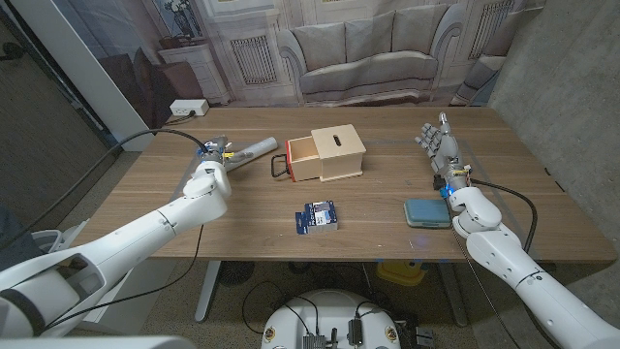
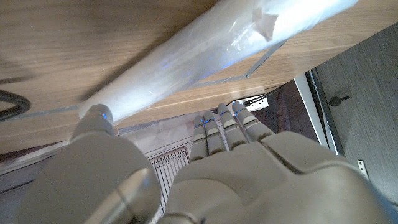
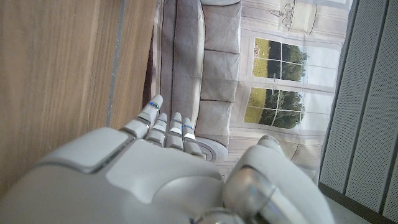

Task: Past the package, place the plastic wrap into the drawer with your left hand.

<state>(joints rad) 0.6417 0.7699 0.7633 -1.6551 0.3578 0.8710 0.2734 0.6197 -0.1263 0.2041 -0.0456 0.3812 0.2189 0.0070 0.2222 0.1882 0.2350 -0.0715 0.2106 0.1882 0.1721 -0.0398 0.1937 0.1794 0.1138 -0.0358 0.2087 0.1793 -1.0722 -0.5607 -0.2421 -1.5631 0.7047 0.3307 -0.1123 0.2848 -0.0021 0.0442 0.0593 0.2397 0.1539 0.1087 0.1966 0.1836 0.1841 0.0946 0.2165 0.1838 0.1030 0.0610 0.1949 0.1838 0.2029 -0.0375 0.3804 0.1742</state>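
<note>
The plastic wrap (image 1: pixel 254 147) is a clear, shiny roll lying at the back left of the table, left of the wooden box (image 1: pixel 339 153). The box's drawer (image 1: pixel 302 160) is pulled out toward the roll and has a black handle (image 1: pixel 279 165). A blue package (image 1: pixel 317 216) lies in front of the box. My left hand (image 1: pixel 208 177) is already past the roll's near end and holds nothing. In the left wrist view its fingers (image 2: pixel 224 127) stretch toward the roll (image 2: pixel 205 50) with the thumb apart. My right hand (image 1: pixel 441 145) stands upright at the right with fingers spread and nothing in it.
A teal flat pad (image 1: pixel 426 212) lies by my right forearm. A white power strip (image 1: pixel 187 108) sits at the table's back left corner, with a cable running off the left edge. Bare wood lies between the roll and the package.
</note>
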